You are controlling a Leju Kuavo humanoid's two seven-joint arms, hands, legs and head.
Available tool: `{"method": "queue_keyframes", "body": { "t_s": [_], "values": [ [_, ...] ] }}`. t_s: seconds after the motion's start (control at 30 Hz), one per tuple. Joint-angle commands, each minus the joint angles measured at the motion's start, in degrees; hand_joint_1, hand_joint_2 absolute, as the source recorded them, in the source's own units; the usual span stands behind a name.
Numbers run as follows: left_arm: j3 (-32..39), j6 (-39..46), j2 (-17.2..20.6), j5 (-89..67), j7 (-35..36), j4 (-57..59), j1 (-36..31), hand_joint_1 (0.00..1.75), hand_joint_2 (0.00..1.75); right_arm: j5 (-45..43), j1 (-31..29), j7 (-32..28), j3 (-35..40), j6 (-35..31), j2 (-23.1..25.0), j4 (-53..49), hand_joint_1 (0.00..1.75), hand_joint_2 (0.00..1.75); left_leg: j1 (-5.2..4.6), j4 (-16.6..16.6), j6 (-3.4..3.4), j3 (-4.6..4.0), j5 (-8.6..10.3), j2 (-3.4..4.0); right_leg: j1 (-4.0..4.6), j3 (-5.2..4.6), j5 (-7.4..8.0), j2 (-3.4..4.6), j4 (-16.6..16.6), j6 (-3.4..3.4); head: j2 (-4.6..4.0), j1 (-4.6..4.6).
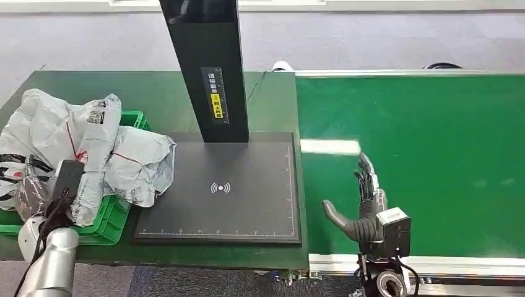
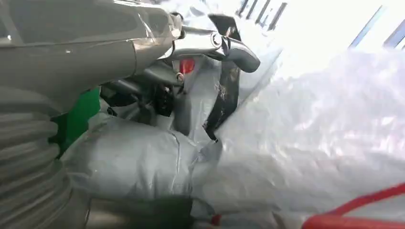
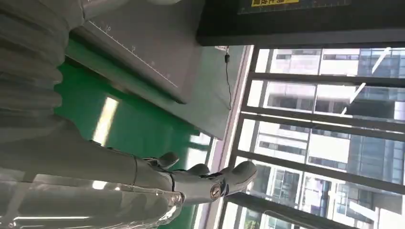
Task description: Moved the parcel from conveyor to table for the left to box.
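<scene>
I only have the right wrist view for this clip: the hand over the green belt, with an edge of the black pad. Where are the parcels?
Observer: Grey parcels are heaped in a green crate at the table's left end, beside the black pad.
Reviewer: And the left hand?
Observer: The left hand is at that heap, against the bags. The left wrist view has its thumb over grey plastic, but I cannot tell whether it grips one.

Grey carpet floor [image 1: 371, 43]; bright windows [image 3: 325, 119] face a building.
</scene>
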Motion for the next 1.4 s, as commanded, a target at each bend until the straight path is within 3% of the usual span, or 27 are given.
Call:
{"method": "queue_keyframes", "body": {
  "t_s": [0.03, 0.2, 0.3, 0.47, 0.53, 0.97, 1.1, 1.4],
  "values": [
    [-2.09, 6.75, -3.62, 10.27, -10.39, -8.1, 3.35, 0.0, 1.75, -0.65, -0.03, -0.1, 1.01, -0.94, -1.38, 1.82, 0.0, 1.75, 0.05, -0.02, 0.06, -0.11, 0.02, -0.06, 0.08, -0.01, 0.02, -0.19, -0.13, -0.01, 0.0, -0.02],
    [-1.77, 15.3, -5.4, 17.63, -20.41, -13.7, 5.22, 0.0, 1.75, -0.91, -0.63, -0.44, 1.67, -1.25, -1.31, 2.58, 0.0, 1.75, 0.03, -0.01, 0.05, -0.21, -0.01, 0.02, 0.05, -0.16, 0.02, -0.07, -0.08, -0.01, 0.0, 0.0],
    [2.25, 15.3, -8.75, 20.06, -28.3, -15.99, 5.0, 0.0, 1.75, -1.16, -1.19, -0.71, 2.19, -1.57, -1.37, 3.46, 0.0, 1.75, 0.04, -0.01, 0.05, -0.26, -0.01, 0.06, 0.06, -0.23, 0.03, -0.04, -0.09, -0.02, 0.0, -0.02],
    [3.29, 15.3, -10.73, 24.34, -35.34, -18.61, 5.37, 0.0, 1.75, -1.44, -1.65, -1.02, 2.58, -1.81, -1.53, 4.17, 0.0, 1.75, 0.03, -0.01, 0.04, -0.28, -0.02, 0.07, 0.04, -0.24, 0.04, 0.01, -0.07, 0.0, 0.0, -0.02],
    [-0.03, 15.3, -10.21, 27.63, -36.32, -19.71, 6.37, 0.0, 1.75, -1.6, -1.98, -1.14, 2.68, -1.96, -1.65, 4.49, 0.0, 1.75, 0.02, -0.01, 0.04, -0.28, -0.02, 0.09, 0.03, -0.26, 0.03, 0.03, -0.05, 0.0, 0.0, -0.04],
    [-0.03, 15.3, -10.21, 27.63, -36.32, -19.71, 6.37, 0.0, 1.75, -1.6, -1.98, -1.14, 2.68, -1.96, -1.65, 4.49, 0.0, 1.75, 0.03, -0.03, 0.04, -0.28, 0.0, 0.07, 0.05, -0.25, 0.05, -0.01, -0.08, -0.01, 0.0, -0.02],
    [-7.65, 12.22, -9.19, 31.72, -36.33, -22.69, 8.78, 0.0, 1.75, -2.01, -2.39, -1.34, 2.71, -2.13, -2.14, 4.85, 0.0, 1.75, 0.02, -0.02, 0.05, -0.31, 0.0, 0.02, 0.03, -0.26, 0.03, -0.06, -0.07, 0.0, 0.0, -0.02],
    [-26.04, -5.46, -10.54, 43.63, -35.72, -33.14, 16.99, 0.0, 1.75, -3.05, -4.56, -1.87, 3.13, -2.37, -2.57, 7.5, 0.0, 1.75, 0.02, -0.02, 0.08, -0.28, -0.02, 0.07, 0.04, -0.22, 0.04, -0.04, -0.12, 0.0, 0.0, -0.02]
  ]
}}
